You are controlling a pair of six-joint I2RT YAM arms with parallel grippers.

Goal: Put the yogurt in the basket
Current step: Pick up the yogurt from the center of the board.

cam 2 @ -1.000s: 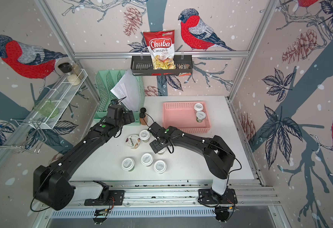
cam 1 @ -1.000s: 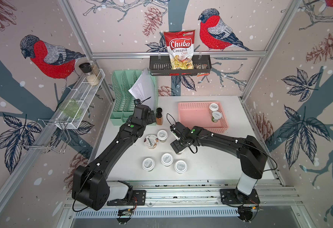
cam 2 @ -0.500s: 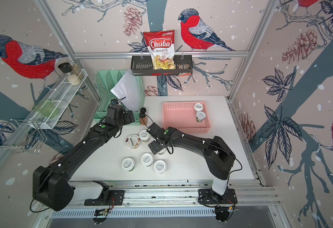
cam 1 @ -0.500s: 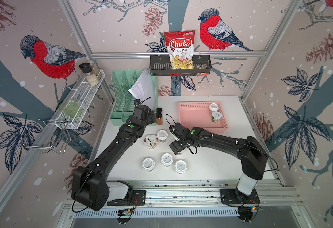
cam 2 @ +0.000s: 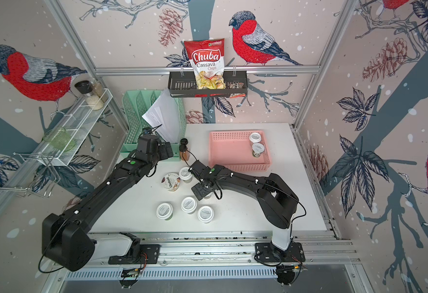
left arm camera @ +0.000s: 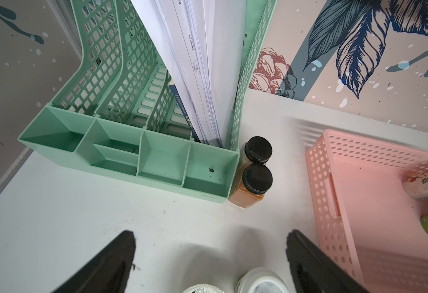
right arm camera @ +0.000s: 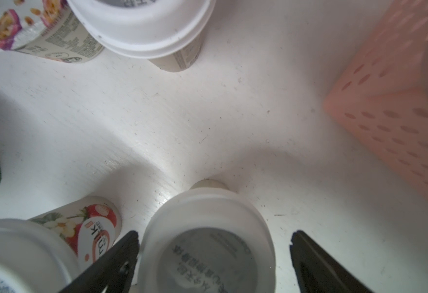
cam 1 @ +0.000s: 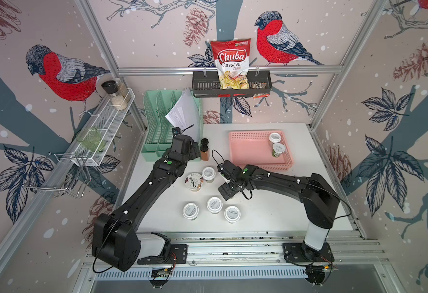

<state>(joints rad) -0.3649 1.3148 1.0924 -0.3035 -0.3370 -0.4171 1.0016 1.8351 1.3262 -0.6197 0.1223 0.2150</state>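
Two yogurt jars [cam 1: 275, 137] stand at the right end of the basket [cam 1: 246, 152], near the back edge of the bench [cam 1: 271, 215]. Right gripper [right arm camera: 214, 237], jaws wide, straddles a third jar [right arm camera: 208, 256] mid-bench, unclamped: the grasp step. Next move: close on that jar. Left gripper [left arm camera: 210, 234] gapes empty.

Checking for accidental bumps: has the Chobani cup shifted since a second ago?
No. The Chobani cup sits in the same spot relative to the spice bottles, still beside the same jar.
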